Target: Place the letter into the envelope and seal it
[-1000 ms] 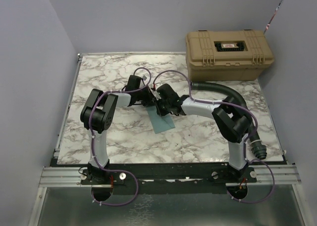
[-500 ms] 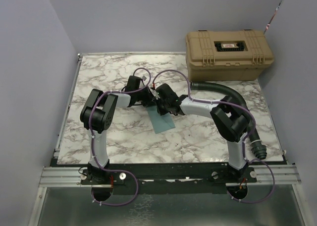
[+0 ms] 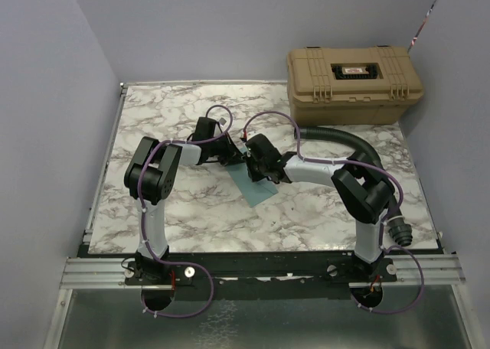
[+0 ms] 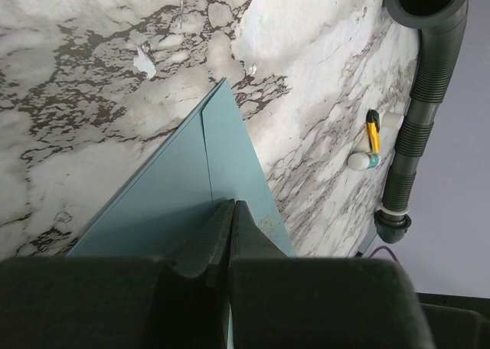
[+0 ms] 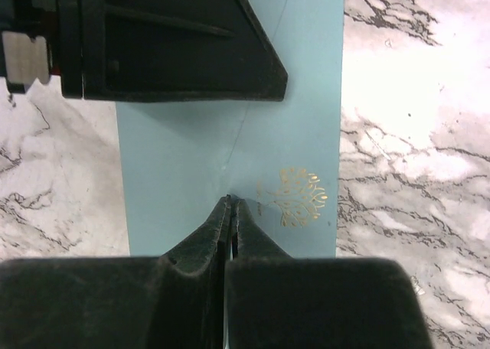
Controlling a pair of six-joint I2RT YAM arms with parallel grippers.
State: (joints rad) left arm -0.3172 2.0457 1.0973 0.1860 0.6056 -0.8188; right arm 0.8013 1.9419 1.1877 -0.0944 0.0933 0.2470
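Overhead, wrist views close, envelope likely shared

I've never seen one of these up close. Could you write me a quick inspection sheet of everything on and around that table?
Surface: marble-patterned table.
Job's things: teal envelope lies flat mid-table, gold emblem facing up; letter not seen in any view.
Clutter: tan hard case at the far right corner; black ribbed hose on the right; small yellow item beside it, too small to name.
Grippers: left gripper and right gripper both shut, tips over the envelope.
Cables: purple cables loop along both arms.
Surroundings: plain lavender walls.
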